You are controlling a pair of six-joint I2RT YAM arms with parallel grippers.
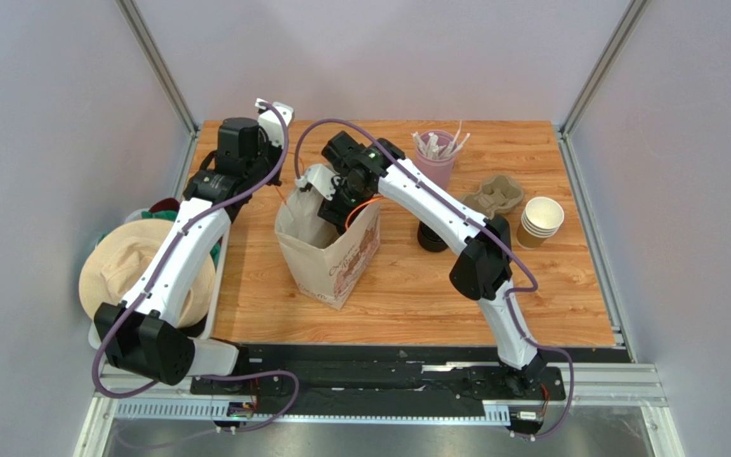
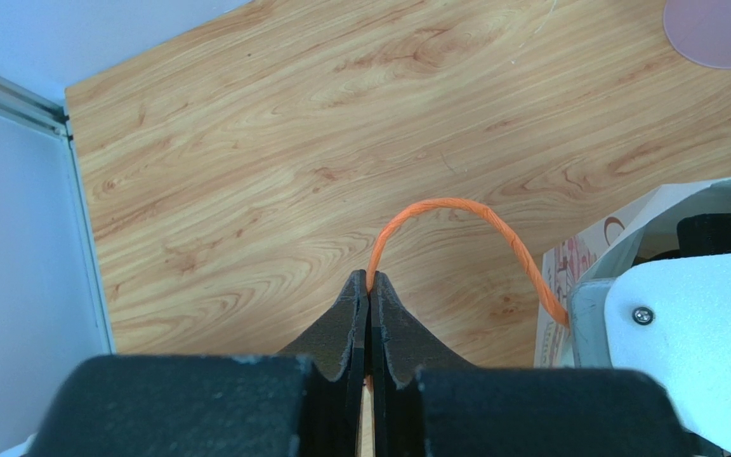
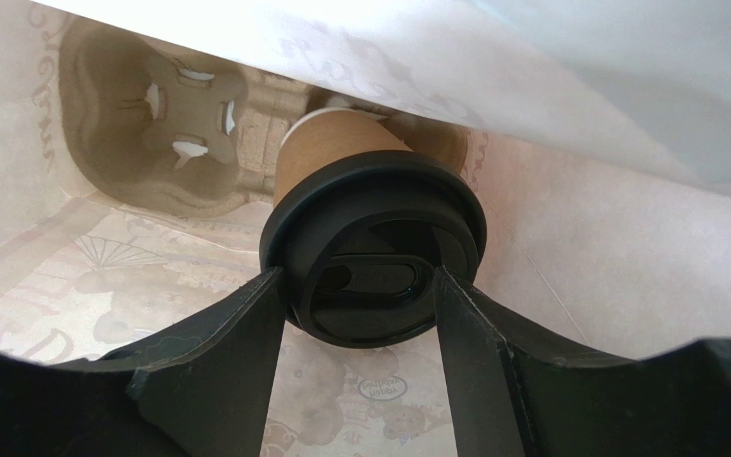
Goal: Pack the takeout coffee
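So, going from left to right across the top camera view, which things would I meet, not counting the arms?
Tan straw hat → paper bag → pink cup of white sticks → pulp cup carrier → stack of brown paper cups.

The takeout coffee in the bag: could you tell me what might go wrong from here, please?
1. The right tool holds the takeout coffee by its black lid only; the lid might pop off and spill.
2. Its base is hidden near the cup carrier; released now, it may miss a pocket and tip.
3. The left tool pinches just the thin orange handle; a slip could let the paper bag sag shut.
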